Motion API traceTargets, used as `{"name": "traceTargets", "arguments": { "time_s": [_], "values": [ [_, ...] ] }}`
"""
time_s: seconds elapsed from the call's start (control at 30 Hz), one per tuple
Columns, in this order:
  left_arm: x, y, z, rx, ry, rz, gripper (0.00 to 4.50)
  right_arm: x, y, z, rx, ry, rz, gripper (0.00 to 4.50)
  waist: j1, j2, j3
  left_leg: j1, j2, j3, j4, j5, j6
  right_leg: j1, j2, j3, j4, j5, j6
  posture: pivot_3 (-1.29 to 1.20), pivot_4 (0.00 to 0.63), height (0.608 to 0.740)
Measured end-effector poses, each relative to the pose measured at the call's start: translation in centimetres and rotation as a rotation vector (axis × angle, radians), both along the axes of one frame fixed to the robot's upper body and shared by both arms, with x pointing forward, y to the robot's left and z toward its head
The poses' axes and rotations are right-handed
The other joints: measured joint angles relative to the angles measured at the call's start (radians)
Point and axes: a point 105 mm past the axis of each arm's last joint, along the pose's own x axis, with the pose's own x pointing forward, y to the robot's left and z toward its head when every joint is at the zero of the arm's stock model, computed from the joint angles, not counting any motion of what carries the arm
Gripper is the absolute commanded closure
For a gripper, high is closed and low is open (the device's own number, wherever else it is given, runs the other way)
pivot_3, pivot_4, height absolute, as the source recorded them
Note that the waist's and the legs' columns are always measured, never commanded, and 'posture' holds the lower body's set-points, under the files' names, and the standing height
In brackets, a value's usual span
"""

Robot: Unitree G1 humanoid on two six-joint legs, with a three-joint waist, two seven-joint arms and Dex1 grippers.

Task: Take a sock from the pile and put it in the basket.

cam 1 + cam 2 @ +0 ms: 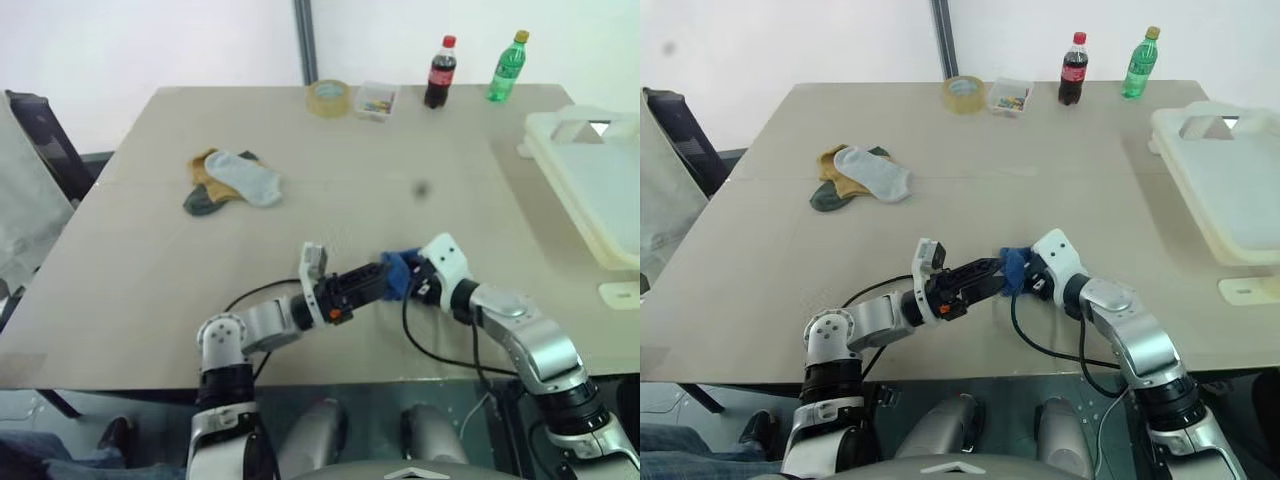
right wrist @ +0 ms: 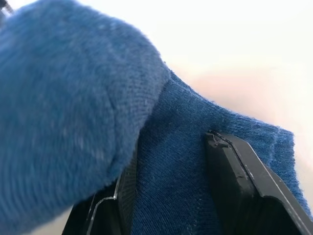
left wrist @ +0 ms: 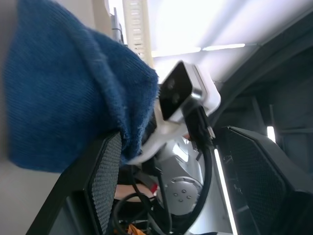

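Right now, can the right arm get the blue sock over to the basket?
Probably yes. The right gripper is part open at the blue sock, the left gripper is open beside it, and bare table lies between it and the basket.

basket (image 1: pixel 560 160): cut off by the right edge of the head views; its left side, handle cut-out and part of the inside show, far right of the blue sock.
blue sock (image 1: pixel 398 270): bunched between the two grippers, so its full shape is hidden.
right gripper (image 2: pixel 171 196): fingertips buried in the blue sock.
pile (image 1: pixel 232 180): the mustard and dark grey socks lie mostly under the light grey one.
small clear box (image 1: pixel 377 100): beyond the blue sock at the table's far edge; contents too small to tell.
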Motion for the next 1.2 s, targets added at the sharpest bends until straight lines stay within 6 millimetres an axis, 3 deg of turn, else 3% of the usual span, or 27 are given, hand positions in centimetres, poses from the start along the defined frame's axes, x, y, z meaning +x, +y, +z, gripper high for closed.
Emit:
{"name": "traceTargets", "arguments": {
  "time_s": [0.33,0.47,0.63,0.8,0.9,0.93,0.97,1.2],
  "values": [
    [3.7,-1.6,0.7,-0.032,0.019,0.127,0.92,-0.1,0.7,0.5,-0.053,-0.031,0.006,2.29,-0.001,-0.001,0.001,-0.007,0.000,0.001,-0.002,0.004,-0.001,-0.008,0.000,0.001,0.000,0.000,0.000,0.00,0.150,0.740],
    [4.1,-2.0,0.7,-0.040,0.027,0.145,0.92,-0.1,0.8,0.7,-0.070,-0.044,0.004,2.29,-0.001,-0.001,0.001,-0.011,0.000,0.001,-0.002,0.005,0.000,-0.012,0.000,0.001,0.001,0.000,0.000,0.00,0.150,0.740],
    [4.1,-2.4,0.6,-0.047,0.033,0.149,0.92,-0.3,0.4,1.6,-0.245,-0.085,0.081,2.29,0.002,-0.001,0.002,-0.012,-0.001,0.000,-0.001,0.005,0.000,-0.012,0.000,0.000,0.000,0.000,0.000,0.00,0.150,0.740],
    [4.2,-2.4,0.6,-0.043,0.033,0.149,0.92,-1.3,-0.3,2.2,-0.296,-0.054,0.082,2.29,0.002,-0.002,0.002,-0.014,-0.001,-0.001,-0.001,0.005,0.000,-0.014,-0.001,0.000,0.000,0.000,0.000,0.00,0.150,0.740],
    [4.2,-2.3,0.6,-0.040,0.032,0.145,0.86,-2.1,-1.7,3.2,-0.327,-0.036,0.078,0.98,0.003,-0.002,0.003,-0.016,-0.001,-0.001,-0.001,0.005,0.000,-0.015,-0.001,0.000,0.000,0.000,0.000,0.00,0.150,0.740],
    [4.2,-2.3,0.5,-0.039,0.033,0.144,0.86,-2.1,-2.1,3.6,-0.328,-0.039,0.067,0.33,0.003,-0.002,0.003,-0.016,-0.001,-0.001,-0.001,0.005,0.000,-0.015,-0.001,0.000,0.000,0.000,0.000,0.00,0.150,0.740],
    [4.2,-2.3,0.5,-0.037,0.033,0.143,0.86,-2.1,-2.5,4.0,-0.327,-0.040,0.055,0.07,0.002,-0.002,0.003,-0.016,-0.001,0.000,-0.001,0.005,0.000,-0.015,-0.001,0.000,0.000,0.000,0.000,0.00,0.150,0.740],
    [4.3,-2.9,0.2,-0.017,0.034,0.108,0.86,-3.1,-5.0,4.4,-0.137,0.081,-0.074,0.07,0.011,-0.002,0.003,-0.016,-0.001,-0.001,-0.001,0.005,0.000,-0.014,-0.001,-0.001,0.000,0.000,0.000,0.00,0.150,0.740]
  ]
}}
